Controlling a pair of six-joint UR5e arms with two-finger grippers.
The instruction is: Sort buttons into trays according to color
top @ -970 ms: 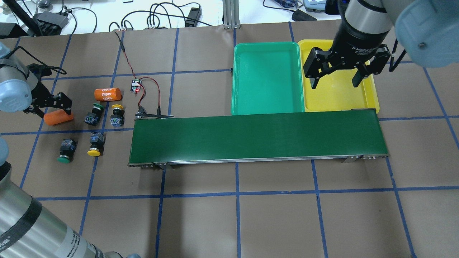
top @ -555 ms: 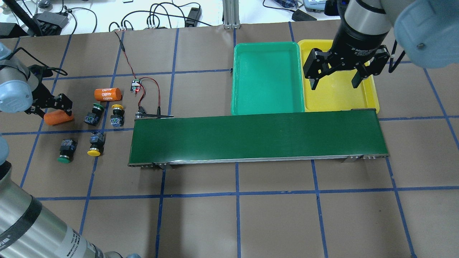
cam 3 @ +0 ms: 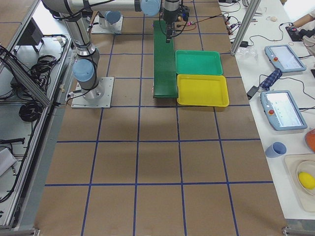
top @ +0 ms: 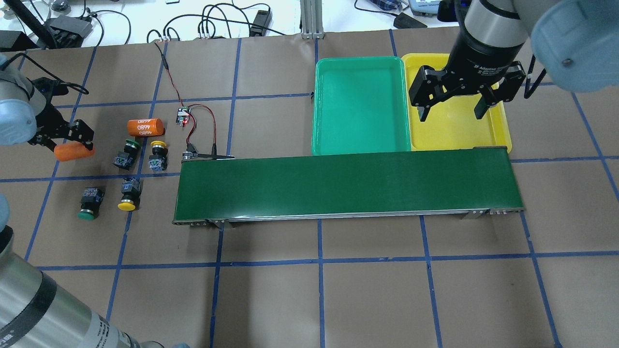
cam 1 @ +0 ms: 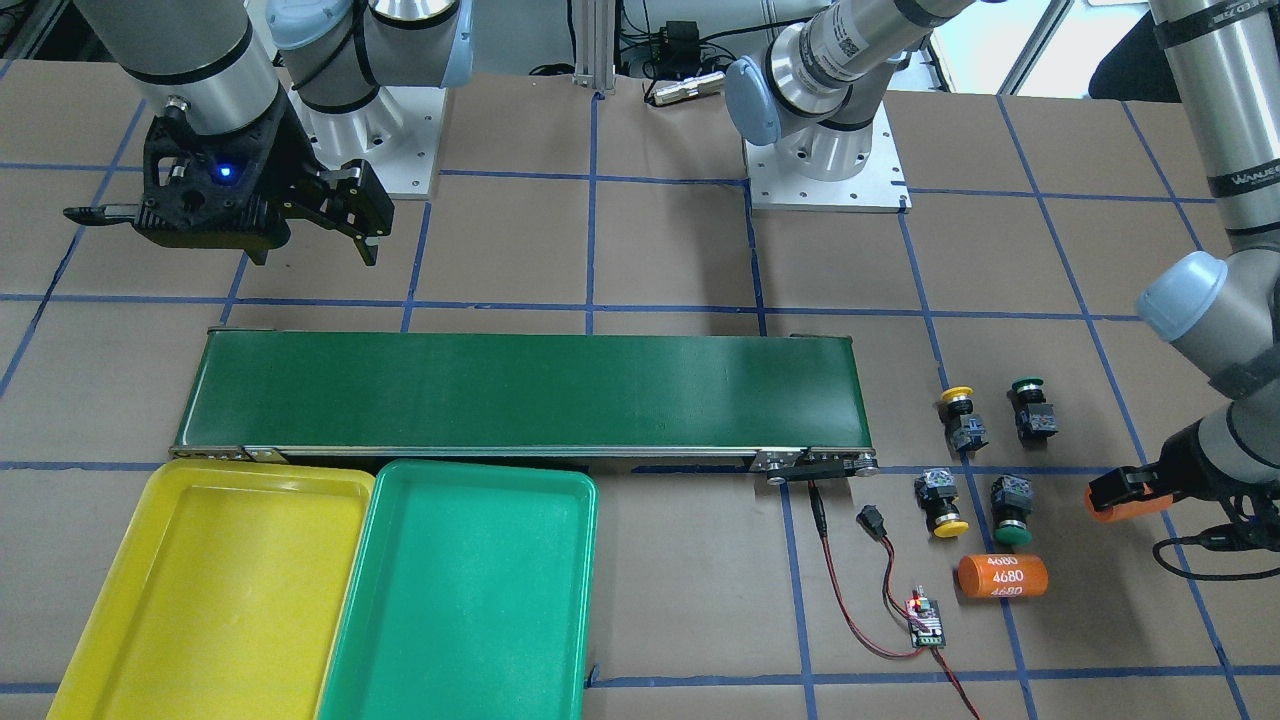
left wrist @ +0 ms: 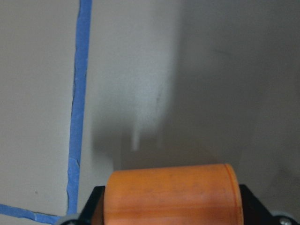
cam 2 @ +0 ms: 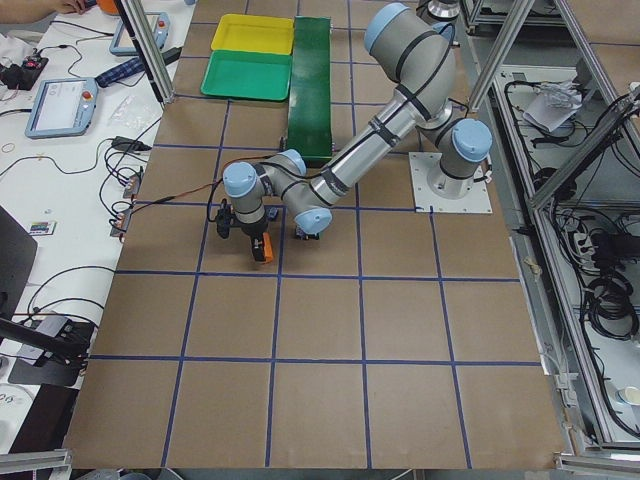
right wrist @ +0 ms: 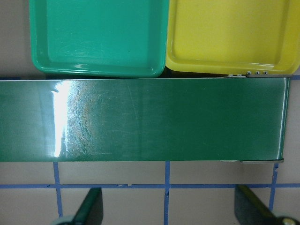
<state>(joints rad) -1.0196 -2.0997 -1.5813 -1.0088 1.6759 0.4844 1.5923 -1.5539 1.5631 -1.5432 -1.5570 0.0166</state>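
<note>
Four buttons lie on the brown table left of the belt: a green one (top: 128,153), a yellow one (top: 158,154), a second green (top: 89,203) and a second yellow (top: 128,194). Left of them, my left gripper (top: 72,151) is shut on a plain orange cylinder (left wrist: 171,194) held just above the table. The green tray (top: 360,60) and the yellow tray (top: 500,130) sit side by side beyond the belt's right half, nothing in either. My right gripper (top: 452,111) hangs open and holds nothing, high up, looking down on belt and trays.
A long dark-green conveyor belt (top: 346,186) runs across the middle. An orange cylinder marked 4680 (top: 145,126) lies behind the buttons. A small circuit board (top: 182,116) with red and black wires sits by the belt's left end.
My left gripper, with the orange cylinder in it, has shifted a little left and away from the buttons. The right arm has barely moved.
</note>
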